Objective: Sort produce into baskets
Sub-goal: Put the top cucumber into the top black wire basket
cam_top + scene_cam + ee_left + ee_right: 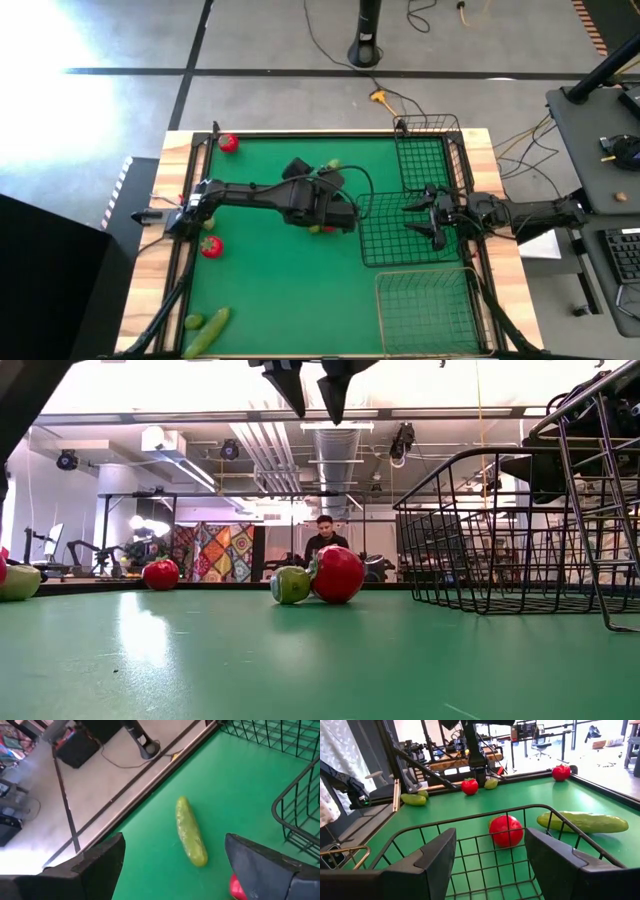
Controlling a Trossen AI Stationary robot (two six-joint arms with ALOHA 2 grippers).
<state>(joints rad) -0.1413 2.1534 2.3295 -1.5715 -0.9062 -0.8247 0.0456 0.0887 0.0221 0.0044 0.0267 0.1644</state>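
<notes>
Left tool (335, 215) hangs with fingers apart over a red fruit (337, 574) and cucumber (190, 831); dark basket (405, 230) right beside it. Right tool (425, 218) sits apart over that basket.

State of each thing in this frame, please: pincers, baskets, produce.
left pincer: open, empty, above the middle red fruit.
right pincer: over the large dark basket.
large dark basket: empty.
narrow dark basket: empty.
pale basket: empty.
middle red fruit: on the mat, against a yellow-green fruit.
nearby cucumber: lying loose on the mat.
</notes>
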